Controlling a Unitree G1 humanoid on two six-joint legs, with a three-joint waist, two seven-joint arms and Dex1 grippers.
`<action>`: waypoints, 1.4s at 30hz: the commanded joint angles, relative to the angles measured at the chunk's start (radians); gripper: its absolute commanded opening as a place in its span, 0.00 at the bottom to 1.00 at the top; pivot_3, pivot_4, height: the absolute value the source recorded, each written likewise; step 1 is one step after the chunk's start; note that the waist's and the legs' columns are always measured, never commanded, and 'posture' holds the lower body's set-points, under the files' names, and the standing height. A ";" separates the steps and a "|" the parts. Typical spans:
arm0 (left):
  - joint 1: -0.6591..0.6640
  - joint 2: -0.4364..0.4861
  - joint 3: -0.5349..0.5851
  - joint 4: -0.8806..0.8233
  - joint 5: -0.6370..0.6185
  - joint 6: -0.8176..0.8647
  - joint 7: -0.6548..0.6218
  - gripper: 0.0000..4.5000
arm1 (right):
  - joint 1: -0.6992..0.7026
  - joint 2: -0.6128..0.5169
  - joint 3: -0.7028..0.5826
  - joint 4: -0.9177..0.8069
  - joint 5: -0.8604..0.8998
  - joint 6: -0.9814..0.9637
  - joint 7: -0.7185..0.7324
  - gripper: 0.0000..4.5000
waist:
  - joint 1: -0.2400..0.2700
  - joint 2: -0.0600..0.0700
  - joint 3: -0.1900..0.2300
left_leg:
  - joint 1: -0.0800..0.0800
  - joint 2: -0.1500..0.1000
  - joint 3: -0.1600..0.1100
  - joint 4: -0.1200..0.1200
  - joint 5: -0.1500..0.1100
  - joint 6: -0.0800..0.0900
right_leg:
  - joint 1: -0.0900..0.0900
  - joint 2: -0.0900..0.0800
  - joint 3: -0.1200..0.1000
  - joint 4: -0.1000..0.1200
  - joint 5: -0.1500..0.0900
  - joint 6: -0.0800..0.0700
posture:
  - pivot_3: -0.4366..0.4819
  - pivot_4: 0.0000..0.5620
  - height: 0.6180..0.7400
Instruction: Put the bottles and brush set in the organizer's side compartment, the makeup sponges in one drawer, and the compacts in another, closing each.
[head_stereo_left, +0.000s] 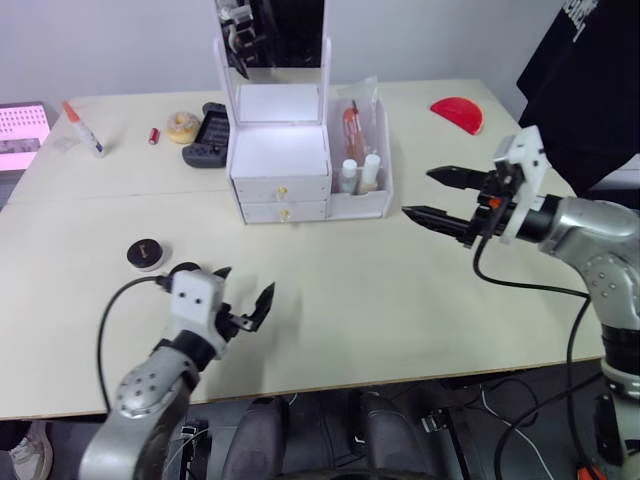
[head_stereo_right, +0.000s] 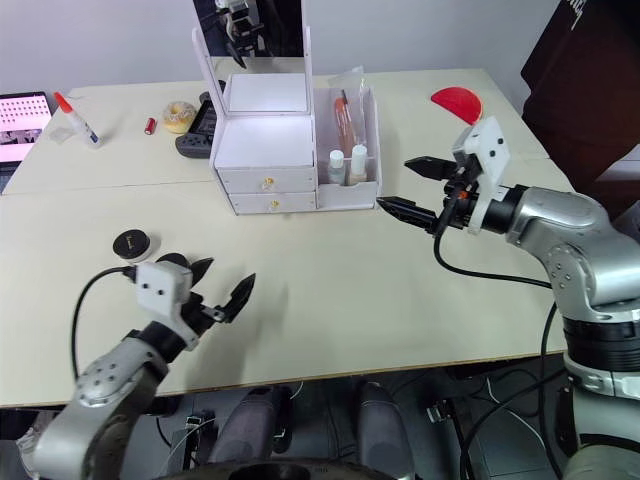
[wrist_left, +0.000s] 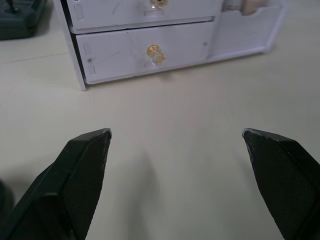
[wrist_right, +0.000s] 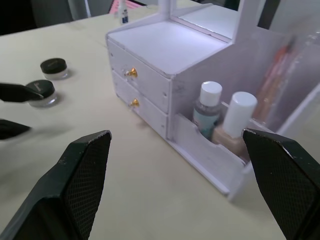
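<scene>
The white organizer (head_stereo_left: 278, 152) stands at the table's middle back with its mirror upright and both gold-knobbed drawers (wrist_left: 150, 55) shut. Its side compartment (head_stereo_left: 362, 203) holds the two white-capped bottles (wrist_right: 209, 107) and the brush set (head_stereo_left: 352, 125). One black compact (head_stereo_left: 146, 252) lies front left. The other compact (wrist_right: 41, 90) sits just beside my left gripper (head_stereo_left: 248, 282), which is open and low over the table. My right gripper (head_stereo_left: 418, 192) is open in the air, right of the side compartment and pointing at it. The makeup sponges are out of view.
Along the back left lie a red-tipped glue bottle (head_stereo_left: 83, 130), a doughnut, a black controller (head_stereo_left: 210, 136) and a pink screen (head_stereo_left: 20, 135). A red half-round object (head_stereo_left: 458, 113) lies back right. A person in black (head_stereo_left: 580, 70) stands at the right edge.
</scene>
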 joint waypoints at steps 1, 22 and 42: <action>-0.084 -0.054 -0.092 0.075 0.145 -0.073 0.123 0.98 | -0.046 0.014 0.018 -0.007 -0.014 -0.011 0.024 1.00 | -0.001 0.000 0.000 | 0.000 0.000 -0.001 0.000 0.000 0.000 | 0.000 0.000 0.000 0.000 0.000 0.000 | 0.48 0.27 0.97; -0.478 -0.265 -0.070 0.696 0.263 -0.372 0.292 0.98 | -0.056 0.055 0.072 -0.023 -0.057 -0.026 0.096 1.00 | -0.032 0.005 0.002 | -0.009 -0.045 -0.071 0.001 0.008 0.014 | 0.017 -0.040 -0.056 0.022 -0.021 0.023 | 0.48 0.27 0.97; -0.599 -0.339 -0.082 0.927 0.296 -0.493 0.325 0.98 | -0.018 0.035 0.010 -0.079 -0.025 0.048 0.088 1.00 | 0.001 0.008 0.002 | -0.014 -0.090 -0.116 -0.002 0.020 0.009 | 0.018 -0.063 -0.062 0.030 -0.032 0.035 | 0.48 0.27 0.97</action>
